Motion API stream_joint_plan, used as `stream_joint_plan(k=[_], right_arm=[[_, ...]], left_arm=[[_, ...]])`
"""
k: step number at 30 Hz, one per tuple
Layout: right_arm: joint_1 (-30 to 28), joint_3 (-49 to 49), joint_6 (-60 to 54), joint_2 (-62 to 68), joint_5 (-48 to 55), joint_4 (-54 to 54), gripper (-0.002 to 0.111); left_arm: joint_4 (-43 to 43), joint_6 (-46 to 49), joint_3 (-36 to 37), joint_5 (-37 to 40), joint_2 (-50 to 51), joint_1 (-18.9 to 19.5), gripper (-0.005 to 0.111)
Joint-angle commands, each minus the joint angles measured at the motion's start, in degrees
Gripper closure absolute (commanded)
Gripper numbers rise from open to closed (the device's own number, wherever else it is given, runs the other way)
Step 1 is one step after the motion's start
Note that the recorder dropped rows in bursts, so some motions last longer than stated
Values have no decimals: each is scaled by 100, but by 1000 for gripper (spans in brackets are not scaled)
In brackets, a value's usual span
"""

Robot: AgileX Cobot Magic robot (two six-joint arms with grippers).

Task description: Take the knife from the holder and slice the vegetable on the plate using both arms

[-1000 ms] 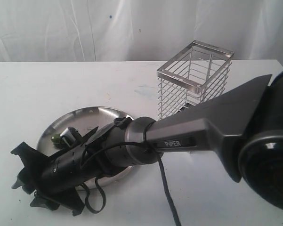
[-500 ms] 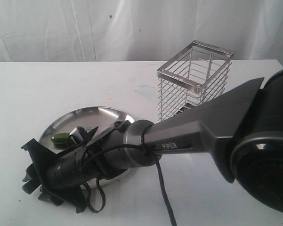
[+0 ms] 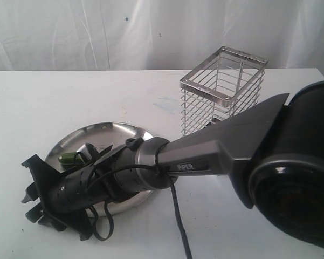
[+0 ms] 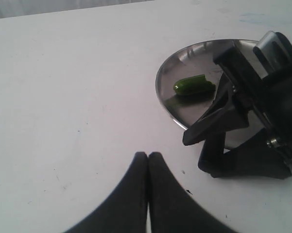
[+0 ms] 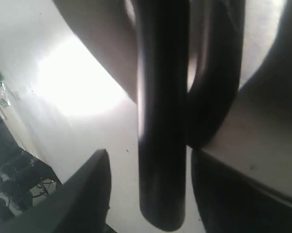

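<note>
The green vegetable lies whole on the steel plate, near its edge; it also shows in the exterior view as a vegetable on the plate. The right arm marked "PiPER" reaches across the plate. Its right gripper hangs past the plate's near-left rim, just beside the vegetable. In the right wrist view the fingers stand apart, with a blurred black bar between them; I cannot tell whether it is the knife. My left gripper is shut and empty over bare table. The wire holder stands at the back right.
A black cable hangs from the right arm onto the white table. The arm's large dark base fills the near right. A white curtain closes off the back.
The right arm has sunk slightly and its wrist has rolled, shifting the gripper a little along the plate's near-left rim. The vegetable has not moved.
</note>
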Motion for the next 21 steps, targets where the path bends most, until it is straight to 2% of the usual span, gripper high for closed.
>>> stream_joint_plan(k=[1, 5, 7, 13, 14, 21], right_arm=[[0, -114, -98, 156, -37, -5, 59], [0, -178, -111, 170, -190, -5, 60], [0, -186, -111, 170, -273, -5, 64], [0, -186, -65, 142, -410, 30, 104], [14, -186, -65, 120, -484, 30, 108], [112, -186, -96, -360, -1133, 0, 108]], left_arm=[[-11, -3, 21, -19, -22, -22, 107], [-11, -3, 21, -19, -22, -22, 107], [-11, -3, 21, -19, -22, -22, 107], [-11, -3, 21, -19, -22, -22, 107], [-11, -3, 21, -19, -22, -22, 107], [-11, -3, 21, -19, -22, -22, 107]])
